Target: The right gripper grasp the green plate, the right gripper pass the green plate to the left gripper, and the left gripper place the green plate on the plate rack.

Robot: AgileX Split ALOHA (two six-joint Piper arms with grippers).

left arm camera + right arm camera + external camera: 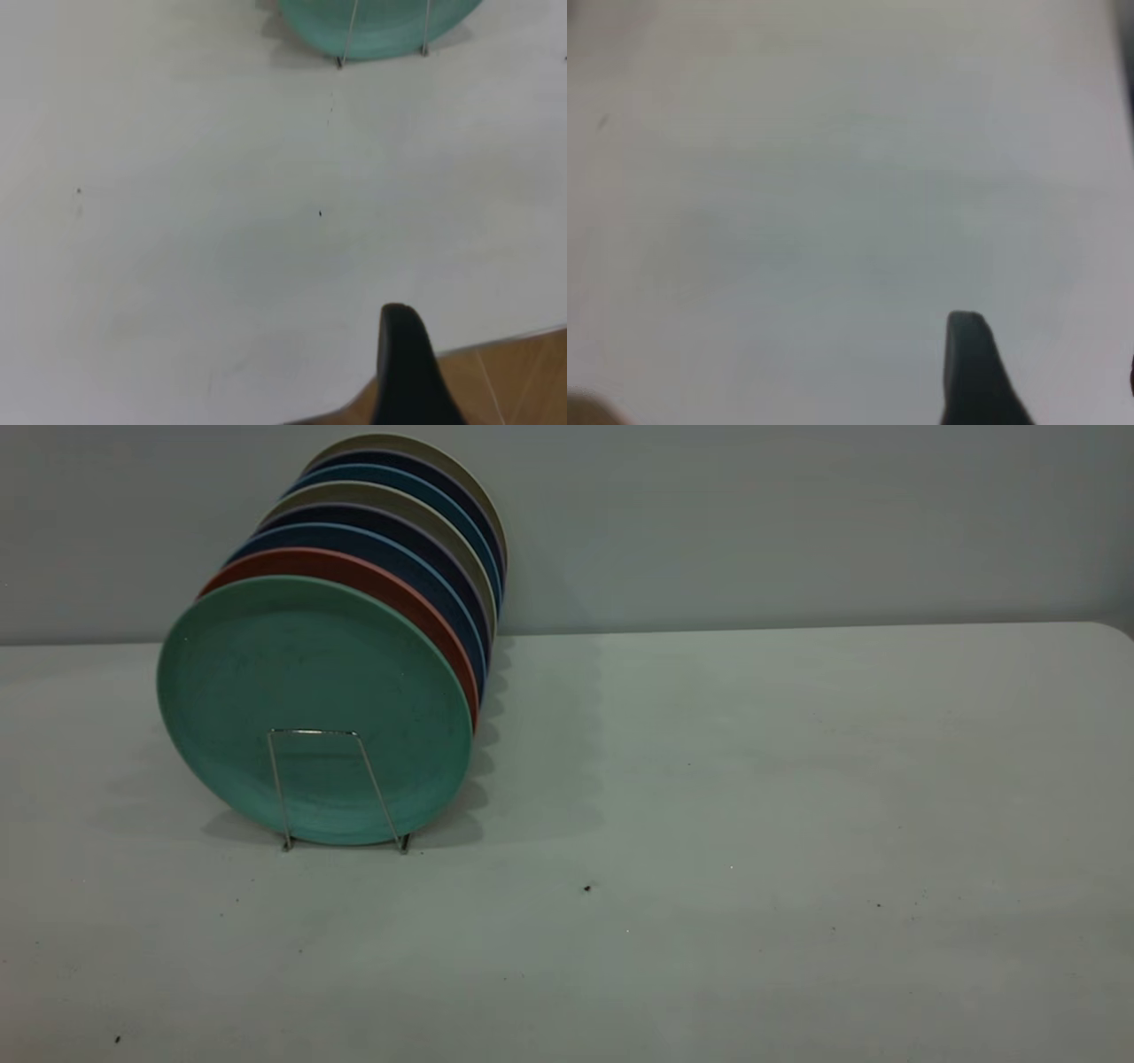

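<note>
The green plate [310, 691] stands upright at the front of the plate rack [314, 732], behind the foremost wire loop. Its lower edge [381, 31] and two rack wires [352, 27] show in the left wrist view. Neither arm shows in the exterior view. My left gripper [483, 354] hovers over the table's near edge, well back from the plate; one black finger [403, 363] shows with nothing in it. My right gripper [1050, 354] is open and empty over bare table; one finger [967, 363] shows, and a dark sliver at the picture's edge.
Behind the green plate the rack holds a salmon-pink plate [425, 607], dark blue plates [443, 576] and beige ones in a row running back to the wall. The white table [753, 797] stretches to the right. Brown floor [514, 381] lies past the table's edge.
</note>
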